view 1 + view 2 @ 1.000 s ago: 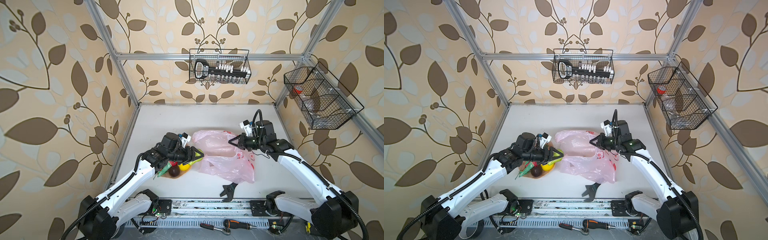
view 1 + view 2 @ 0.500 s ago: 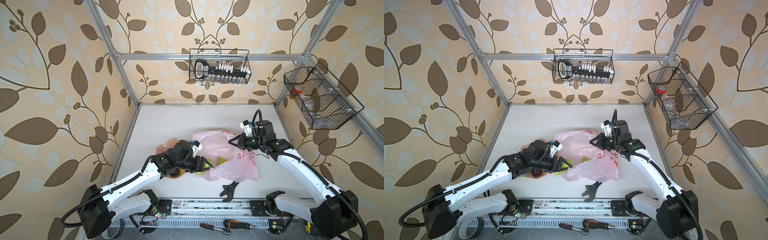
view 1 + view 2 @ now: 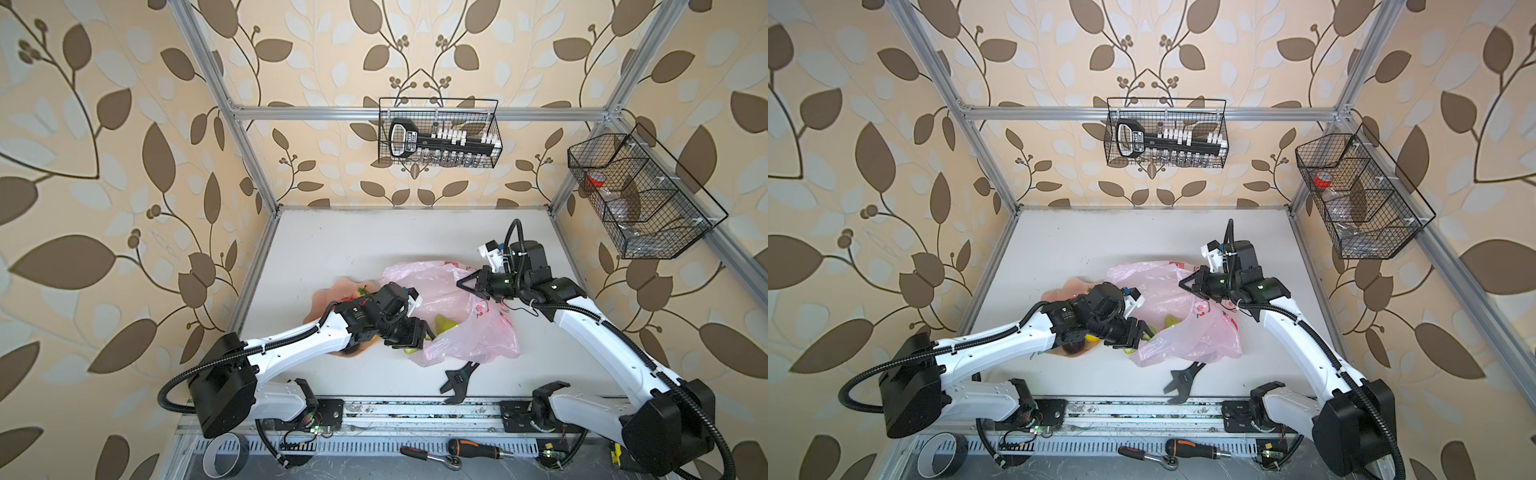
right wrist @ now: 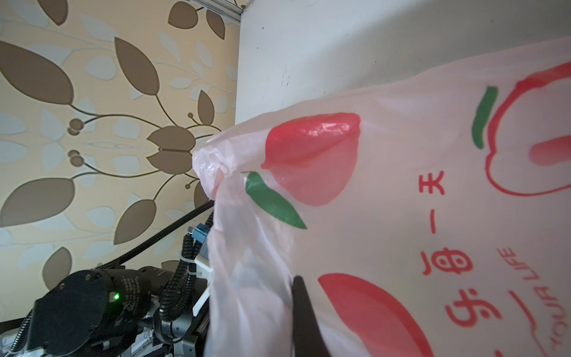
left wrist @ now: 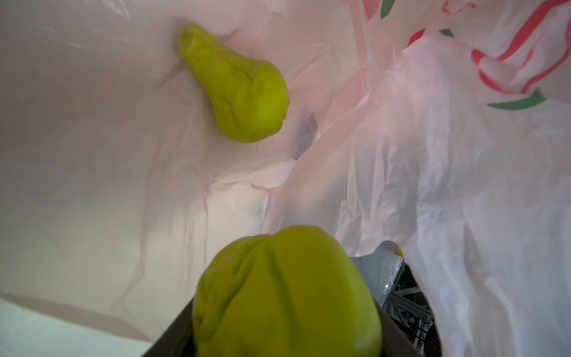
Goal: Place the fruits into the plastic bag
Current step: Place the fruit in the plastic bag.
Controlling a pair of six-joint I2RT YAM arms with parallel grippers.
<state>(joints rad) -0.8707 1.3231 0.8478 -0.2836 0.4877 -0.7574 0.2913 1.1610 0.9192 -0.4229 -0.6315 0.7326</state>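
The pale pink plastic bag (image 3: 469,328) (image 3: 1192,332) lies mid-table with its mouth facing left. My right gripper (image 3: 463,284) (image 3: 1185,284) is shut on the bag's upper edge and holds it raised. In the right wrist view the film (image 4: 401,185) drapes over one dark finger (image 4: 304,318). My left gripper (image 3: 419,338) (image 3: 1140,334) is at the bag's mouth, shut on a green fruit (image 5: 287,293). Another green fruit (image 5: 238,86) (image 3: 446,324) lies inside the bag. A dark purple fruit (image 3: 1073,349) and a yellow lemon (image 3: 1091,340) sit on the peach plate (image 3: 332,291), mostly hidden under my left arm.
A black adjustable wrench (image 3: 459,382) lies just in front of the bag. A screwdriver (image 3: 473,449), a ratchet (image 3: 432,457) and a tape roll (image 3: 224,455) lie below the front rail. Wire baskets (image 3: 438,133) (image 3: 640,195) hang on the back and right walls.
My left arm has swung right from the plate to the bag's mouth, carrying the green fruit. The bag's near side has bunched up. The right gripper has kept its hold.
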